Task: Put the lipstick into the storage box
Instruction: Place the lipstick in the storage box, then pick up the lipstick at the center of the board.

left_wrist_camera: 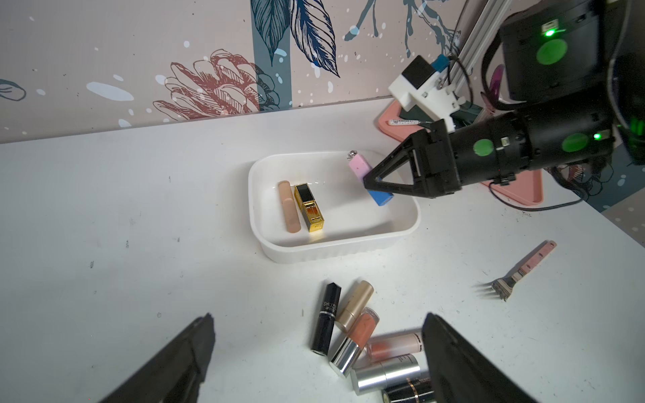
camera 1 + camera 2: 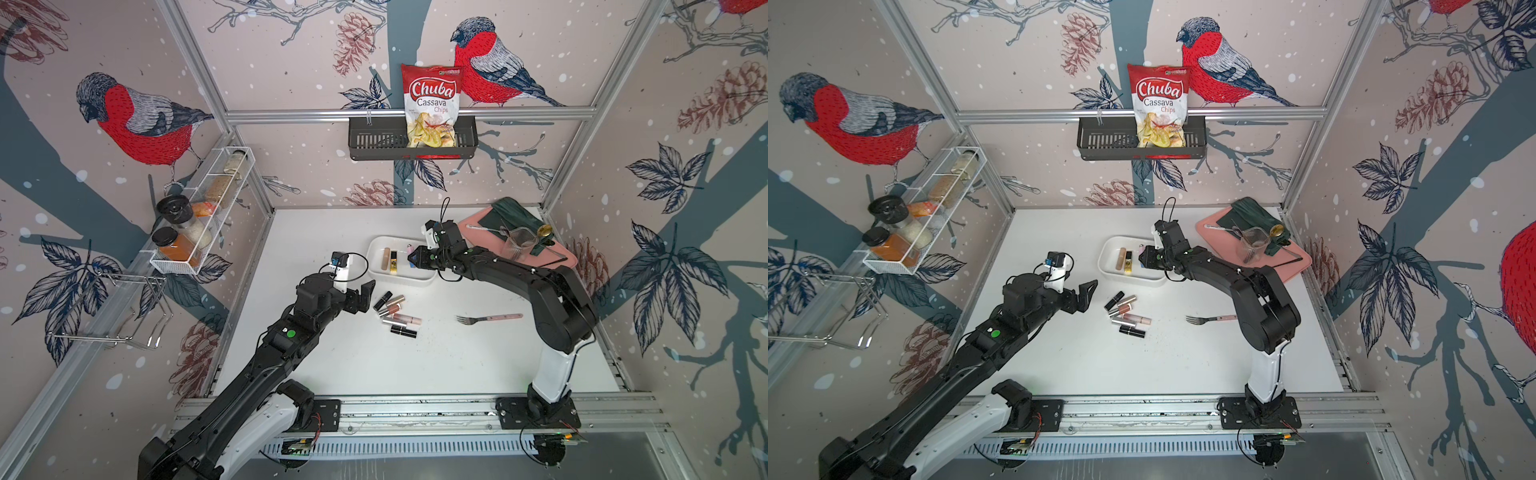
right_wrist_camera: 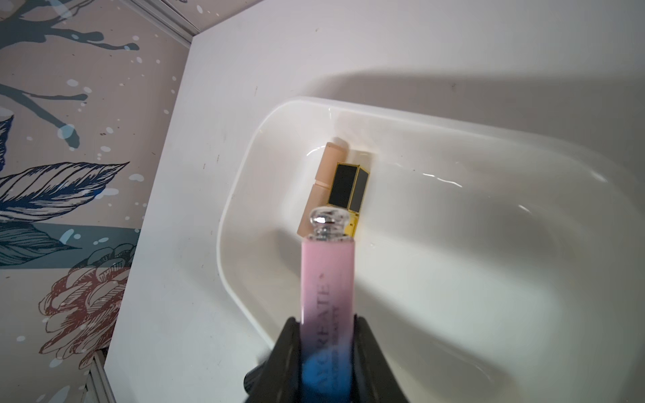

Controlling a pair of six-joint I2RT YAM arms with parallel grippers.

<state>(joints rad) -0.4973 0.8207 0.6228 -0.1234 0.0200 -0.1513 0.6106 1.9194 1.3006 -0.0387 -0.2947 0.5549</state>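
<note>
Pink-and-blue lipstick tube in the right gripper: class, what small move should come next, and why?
Probably open the right gripper and let go. It holds the pink-and-blue tube over the storage box, above bare floor beside the two lipsticks already inside, so a release should land it in the box.

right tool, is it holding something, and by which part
The right tool is shut on the pink-and-blue lipstick, pinched across its body where pink fades to blue; the silver-capped end sticks out free.
</note>
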